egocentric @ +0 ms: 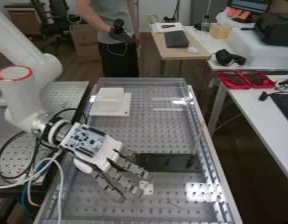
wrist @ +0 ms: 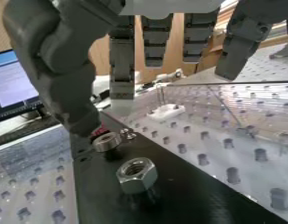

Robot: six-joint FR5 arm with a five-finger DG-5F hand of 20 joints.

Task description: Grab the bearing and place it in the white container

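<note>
White arm (egocentric: pixel 20 100) leans in from the left edge, wrist angled down toward lower middle. Drop spot's the white container (egocentric: pixel 110 104), upper left. The hand (egocentric: pixel 95 151), lower left of centre, has its back up and fingers nearly straight, wide open, holding 0 things. The bearing (wrist: pixel 110 144) is on the black plate (egocentric: pixel 169 162), around lower middle, by the thumb tip; can't tell from here if they touch. I'd line up thumb and fingers on opposite sides, steer clear of that 1 hex nut (wrist: pixel 137 185), pinch gently, then lift straight up.

black plate (egocentric: pixel 172 163): partly behind robot hand (egocentric: pixel 100 154) | monitor (wrist: pixel 13 81): cut off
</note>
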